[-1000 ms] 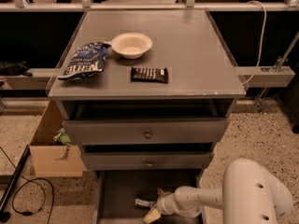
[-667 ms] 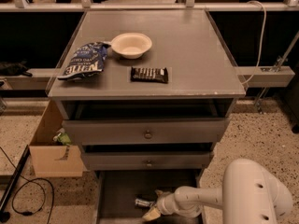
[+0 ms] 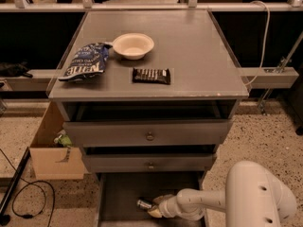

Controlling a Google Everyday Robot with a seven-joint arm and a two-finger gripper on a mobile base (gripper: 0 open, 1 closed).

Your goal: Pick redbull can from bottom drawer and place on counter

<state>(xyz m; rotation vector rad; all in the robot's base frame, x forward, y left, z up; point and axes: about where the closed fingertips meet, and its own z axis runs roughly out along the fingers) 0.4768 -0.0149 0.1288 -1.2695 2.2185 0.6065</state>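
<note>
The redbull can (image 3: 143, 204) lies on its side on the dark floor of the open bottom drawer (image 3: 118, 197), near its middle front. My gripper (image 3: 155, 210) reaches in from the right on the white arm (image 3: 203, 203) and sits right at the can's right end, low in the drawer. The gripper's tip hides part of the can. The counter (image 3: 199, 51) is the flat grey top above the drawers.
On the counter lie a blue chip bag (image 3: 85, 63), a white bowl (image 3: 133, 45) and a dark candy bar (image 3: 151, 75). Two closed drawer fronts with knobs (image 3: 149, 136) sit above the open drawer. A cardboard box (image 3: 49, 150) and cables (image 3: 28, 197) are on the floor at the left.
</note>
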